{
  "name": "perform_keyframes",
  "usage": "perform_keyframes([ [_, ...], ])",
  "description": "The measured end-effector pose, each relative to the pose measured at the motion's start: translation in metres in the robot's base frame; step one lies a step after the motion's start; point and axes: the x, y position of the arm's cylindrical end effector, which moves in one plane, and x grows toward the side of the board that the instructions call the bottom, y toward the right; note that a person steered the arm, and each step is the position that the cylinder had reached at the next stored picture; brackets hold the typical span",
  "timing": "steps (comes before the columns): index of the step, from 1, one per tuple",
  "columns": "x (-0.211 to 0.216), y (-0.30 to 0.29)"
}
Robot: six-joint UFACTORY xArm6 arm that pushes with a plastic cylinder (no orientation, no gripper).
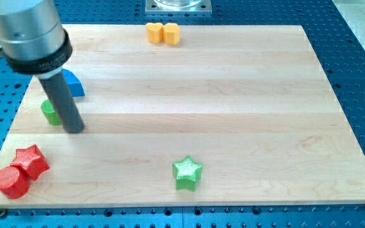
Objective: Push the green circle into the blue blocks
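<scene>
Down at my tip now, bare rod-end with nothing to clench or release, planted on the wooden board near the view's left edge; leaning up and to the view's left into the big grey-and-black arm housing at the top-left corner.

Just left of the rod, peeking out from behind it, the green circle; touching the rod or a hair apart, cannot tell. Above and slightly right of that, half hidden by the housing, a blue block, shape hard to make out; near the green circle, not clearly touching.

Lower left corner: red star pressed against a red circle. Bottom centre, well apart, a green star. Top edge, two orange blocks side by side, touching; far from the rod.
</scene>
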Motion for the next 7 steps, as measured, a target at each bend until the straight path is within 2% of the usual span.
perform_keyframes([
  [1,0.04,-0.003],
  [3,0.006,-0.038],
  [5,-0.053,-0.043],
  [7,-0.045,-0.058],
])
